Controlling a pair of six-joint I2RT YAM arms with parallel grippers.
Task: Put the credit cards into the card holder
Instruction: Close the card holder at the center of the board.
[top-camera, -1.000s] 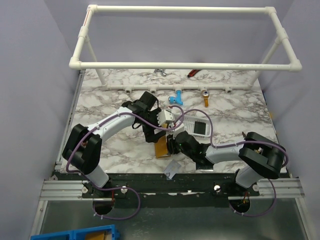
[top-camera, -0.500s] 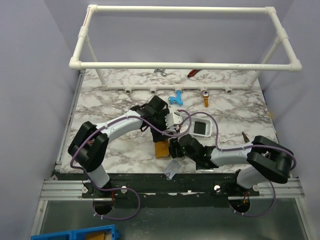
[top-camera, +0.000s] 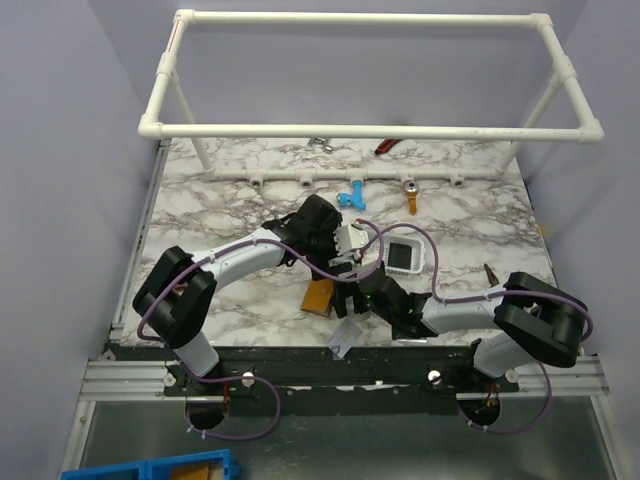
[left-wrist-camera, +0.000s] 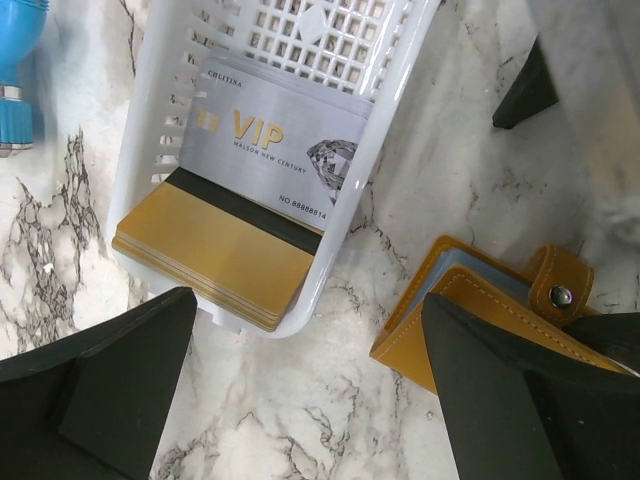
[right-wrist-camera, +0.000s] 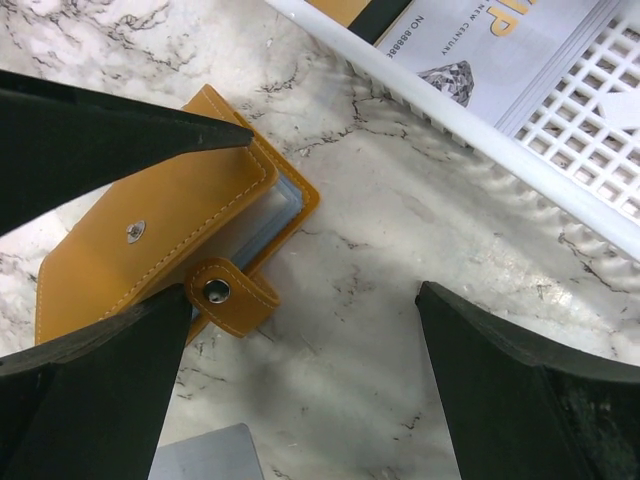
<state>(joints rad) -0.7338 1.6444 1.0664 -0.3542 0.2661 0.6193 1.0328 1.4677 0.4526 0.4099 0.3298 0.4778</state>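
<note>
Where silver card lies in basket, print reads "VIP", "NEW CENTURY".

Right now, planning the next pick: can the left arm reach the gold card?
Probably yes: the left end effector hangs open above the gold card, which lies mostly uncovered in the white basket.

The tabletop is white marble veined grey-black. The basket is white mesh. Its silver card bears gold VIP lettering; at that card's seven o'clock, a gold card shows a black stripe. The wallet is orange-brown with pale stitching and a silver snap.
</note>
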